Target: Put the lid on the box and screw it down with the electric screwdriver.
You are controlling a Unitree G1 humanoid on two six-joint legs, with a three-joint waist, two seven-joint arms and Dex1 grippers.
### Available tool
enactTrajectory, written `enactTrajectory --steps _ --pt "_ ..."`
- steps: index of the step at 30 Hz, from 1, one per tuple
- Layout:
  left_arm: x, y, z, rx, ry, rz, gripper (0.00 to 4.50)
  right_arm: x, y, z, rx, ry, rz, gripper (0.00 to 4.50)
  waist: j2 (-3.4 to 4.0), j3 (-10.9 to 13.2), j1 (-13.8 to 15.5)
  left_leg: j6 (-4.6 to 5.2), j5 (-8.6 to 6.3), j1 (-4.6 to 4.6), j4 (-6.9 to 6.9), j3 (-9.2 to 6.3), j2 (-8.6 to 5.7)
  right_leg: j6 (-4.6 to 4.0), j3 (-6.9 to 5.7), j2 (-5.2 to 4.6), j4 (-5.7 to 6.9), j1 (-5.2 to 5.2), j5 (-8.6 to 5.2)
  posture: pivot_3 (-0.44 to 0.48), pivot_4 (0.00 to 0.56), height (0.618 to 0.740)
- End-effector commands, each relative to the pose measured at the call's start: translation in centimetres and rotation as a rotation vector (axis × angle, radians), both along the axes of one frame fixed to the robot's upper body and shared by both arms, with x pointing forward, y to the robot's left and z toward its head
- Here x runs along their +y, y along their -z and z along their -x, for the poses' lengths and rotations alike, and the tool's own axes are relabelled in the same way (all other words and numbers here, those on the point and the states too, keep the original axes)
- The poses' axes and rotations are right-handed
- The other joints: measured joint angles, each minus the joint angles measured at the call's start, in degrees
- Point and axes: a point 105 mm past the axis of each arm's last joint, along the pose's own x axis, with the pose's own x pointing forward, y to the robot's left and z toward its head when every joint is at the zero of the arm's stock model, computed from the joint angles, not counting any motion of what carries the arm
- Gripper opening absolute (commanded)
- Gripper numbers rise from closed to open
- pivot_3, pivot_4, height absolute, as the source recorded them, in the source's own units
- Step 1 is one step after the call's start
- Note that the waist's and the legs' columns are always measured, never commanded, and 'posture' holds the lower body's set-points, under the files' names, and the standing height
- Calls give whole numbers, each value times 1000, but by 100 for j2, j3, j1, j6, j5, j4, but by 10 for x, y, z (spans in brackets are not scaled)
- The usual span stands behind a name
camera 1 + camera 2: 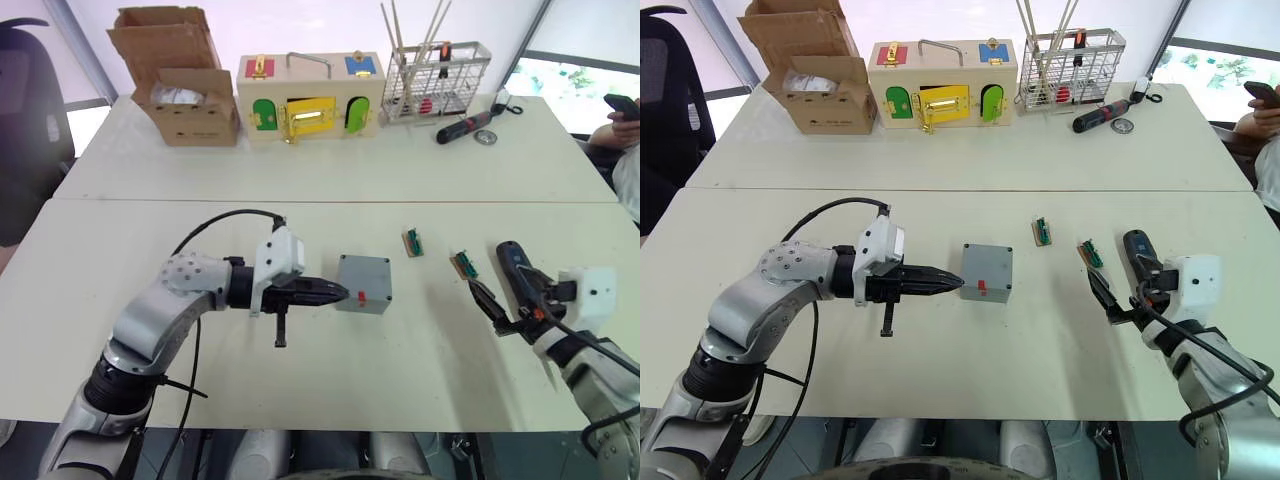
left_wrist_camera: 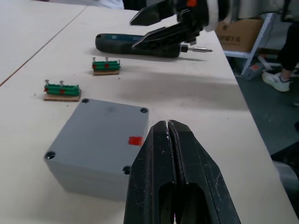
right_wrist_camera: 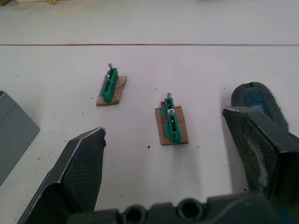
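The grey box (image 1: 363, 291) stands mid-table, a small red mark on the side facing my body. A flat grey lid (image 2: 105, 128) with screw holes at its corners covers its top. My left gripper (image 1: 340, 294) is shut, empty, its tip at the red-marked side; contact cannot be told. The electric screwdriver (image 1: 515, 264), black with a bluish label, lies on the table at the right. My right gripper (image 3: 163, 122) is open beside it, the tool just outside one finger (image 3: 261, 144). Two green terminal blocks (image 1: 412, 241) (image 1: 463, 264) holding screws lie between box and screwdriver.
Along the back stand a brown cardboard box (image 1: 185, 85), a wooden box with coloured doors (image 1: 310, 100) and a wire rack (image 1: 435, 80). A black-and-red hand screwdriver (image 1: 462, 127) lies beside the rack. A person's hand with a phone (image 1: 620, 108) is at the right edge.
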Motion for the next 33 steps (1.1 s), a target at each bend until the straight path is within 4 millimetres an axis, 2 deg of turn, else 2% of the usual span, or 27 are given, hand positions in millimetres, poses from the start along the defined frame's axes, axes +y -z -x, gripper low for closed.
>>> enactTrajectory --steps 1,4,8,12,14,32,33 --pt "-8 -8 3 -54 17 -2 0 1 -2 -12 -26 -15 9 4388 0 0 -1 0 0 0 1 0 0 0 -1 0 -1 1 0 0 150 740" --pt "-9 -9 3 -56 15 -2 0 2 0 -20 -24 -31 16 4388 2 0 0 0 0 1 1 1 -1 0 -2 1 -1 1 0 0 150 740" --pt "-5 -7 4 -60 15 -28 0 -6 9 -34 1 -4 53 3302 3 1 -10 0 0 0 0 5 -1 0 -3 1 -2 0 0 0 150 740" --pt "-3 -6 3 -60 -4 -35 0 -8 6 -37 -13 0 46 2230 6 1 -1 0 0 0 -1 3 -1 0 -3 1 -1 -1 0 0 150 740" --pt "-3 -6 4 -56 -7 -32 0 -8 7 -38 -11 -2 45 1557 6 1 -3 0 0 0 -1 4 -1 0 -3 1 -2 -1 0 0 150 740" --pt "-8 -7 -1 -82 -51 -17 0 -8 14 -51 -2 -13 33 1557 7 1 -3 0 0 0 -1 4 -1 0 -3 2 -1 -1 0 0 150 740" --pt "-8 -7 -2 -81 -52 -16 0 -8 15 -52 -1 -14 35 1282 7 1 -3 0 0 0 -1 4 -1 0 -3 2 -1 -1 0 0 150 740"
